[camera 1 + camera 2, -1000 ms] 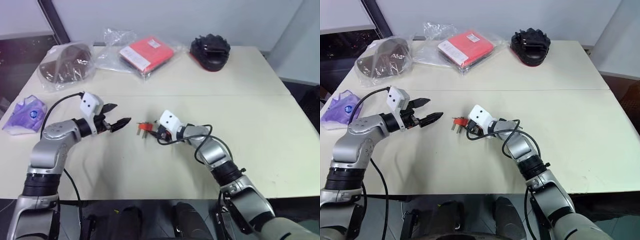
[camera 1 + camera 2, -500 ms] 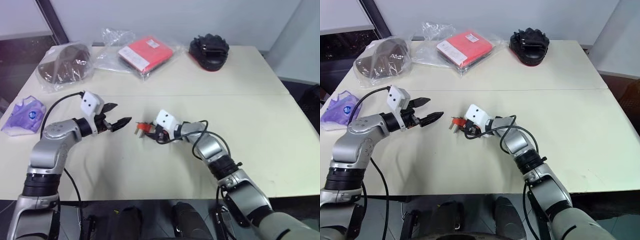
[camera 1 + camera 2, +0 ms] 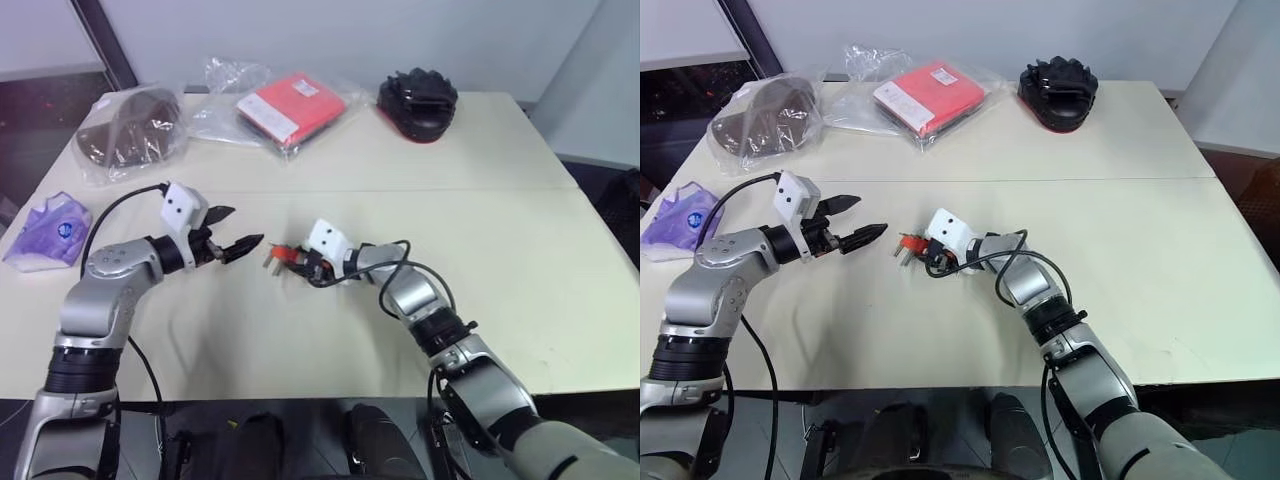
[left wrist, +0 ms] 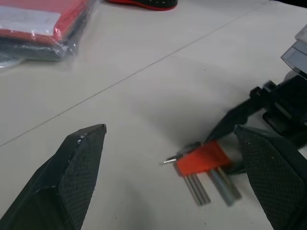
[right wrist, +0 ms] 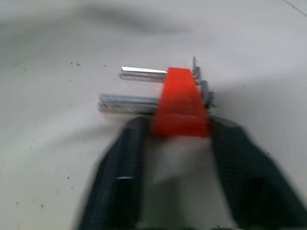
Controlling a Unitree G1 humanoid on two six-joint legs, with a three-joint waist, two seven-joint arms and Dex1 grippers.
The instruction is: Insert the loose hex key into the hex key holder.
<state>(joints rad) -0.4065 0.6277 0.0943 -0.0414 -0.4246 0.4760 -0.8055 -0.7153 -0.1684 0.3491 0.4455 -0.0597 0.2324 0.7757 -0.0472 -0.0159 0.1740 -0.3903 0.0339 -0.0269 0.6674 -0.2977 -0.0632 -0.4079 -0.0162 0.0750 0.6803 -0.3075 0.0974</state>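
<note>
The hex key holder point(image 3: 286, 256) is a small red-orange block lying on the cream table point(image 3: 300, 340) between my two grippers, with short silver keys sticking out toward my left gripper. My right gripper point(image 3: 301, 263) reaches in low from the right. In the right wrist view its fingers point(image 5: 127, 158) press against both sides of the block point(image 5: 180, 103). A thin grey rod point(image 4: 178, 155) lies along the block's edge. I cannot tell whether it is the loose hex key. My left gripper point(image 3: 243, 227) hovers open just left of the holder, with nothing in it.
Along the table's far side lie a flat red package in clear plastic point(image 3: 293, 105), a black and red object point(image 3: 418, 103) and a dark item in a bag point(image 3: 132, 130). A purple bag point(image 3: 50, 228) sits at the left edge.
My right gripper has slid left up to the holder, and its fingers have narrowed around the red block. The left arm has stayed still.
</note>
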